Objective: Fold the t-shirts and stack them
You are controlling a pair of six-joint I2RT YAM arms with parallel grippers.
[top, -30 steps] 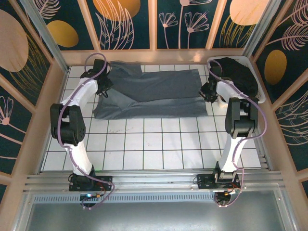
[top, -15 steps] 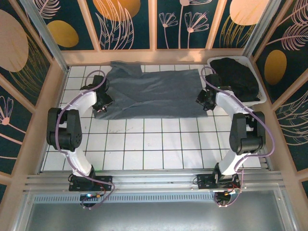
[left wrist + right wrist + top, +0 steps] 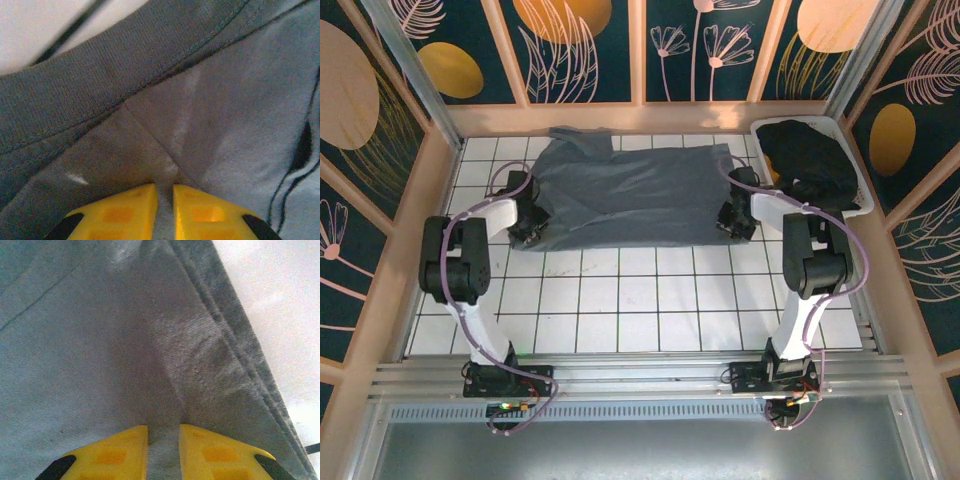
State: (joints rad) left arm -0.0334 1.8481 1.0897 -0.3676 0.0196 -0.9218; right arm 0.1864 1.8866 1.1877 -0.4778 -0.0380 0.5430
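The slate blue-grey t-shirt (image 3: 638, 195) lies spread across the far half of the tiled table, folded over itself. My left gripper (image 3: 527, 228) sits at its near left corner, and its yellow fingers (image 3: 131, 209) are shut on a pinched ridge of the grey fabric (image 3: 165, 125). At the near right corner my right gripper (image 3: 733, 222) is shut on a fold of the same shirt (image 3: 100, 340), cloth squeezed between its yellow fingers (image 3: 212, 454). Black t-shirts (image 3: 810, 158) are heaped in the bin at the back right.
The white plastic bin (image 3: 863, 203) stands in the far right corner against the wall. White tiled table (image 3: 640, 300) stretches bare between the shirt and the arm bases. Wooden frame walls close in the far, left and right sides.
Both grippers have moved a little toward the near side and lowered to the table.
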